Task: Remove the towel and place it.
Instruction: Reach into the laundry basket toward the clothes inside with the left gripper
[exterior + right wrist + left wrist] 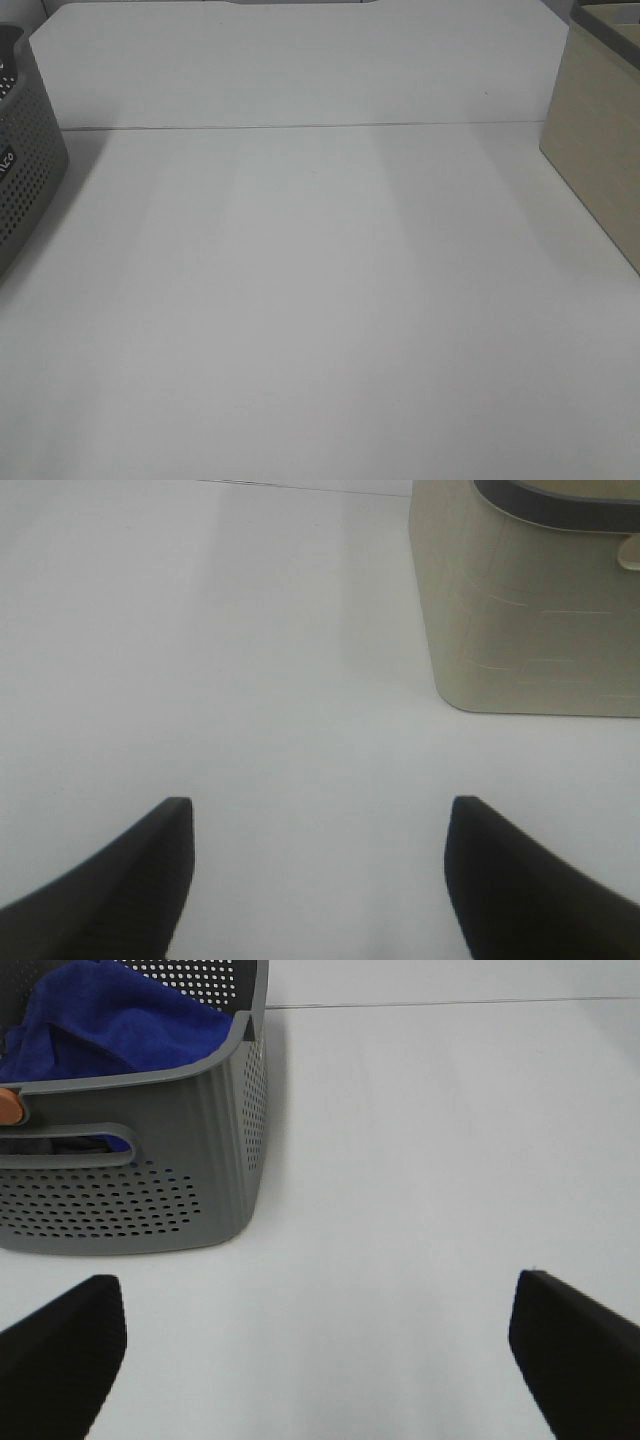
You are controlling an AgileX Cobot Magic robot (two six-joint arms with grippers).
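At the left edge of the worktop [320,300] stands a grey plastic basket [25,170]. The high view catches only a slice of its curved, hole-punched wall. My left wrist view shows much more of it: ribbed sides, rows of small round perforations, a slot handle cut under a smooth rim. Only that view looks inside, where the towel [110,1015] lies bunched in the basket. It is deep royal blue and plush, heaped in soft folds against the far wall, with a bit of it showing through the handle slot. A small orange rounded piece [8,1108] sits at the rim; I cannot tell what it is.

My left gripper [318,1295] hangs over bare worktop just near of the basket, its matte black fingers spread wide and holding nothing. The worktop is plain, smooth and white, with a thin seam running across its far part.

My right gripper [320,805] is likewise parted and empty above the white surface. Far and to the right of it stands a beige bin [520,620] with rounded corners, faintly panelled walls and a dark rim, which the high view shows only as a flat tan side.
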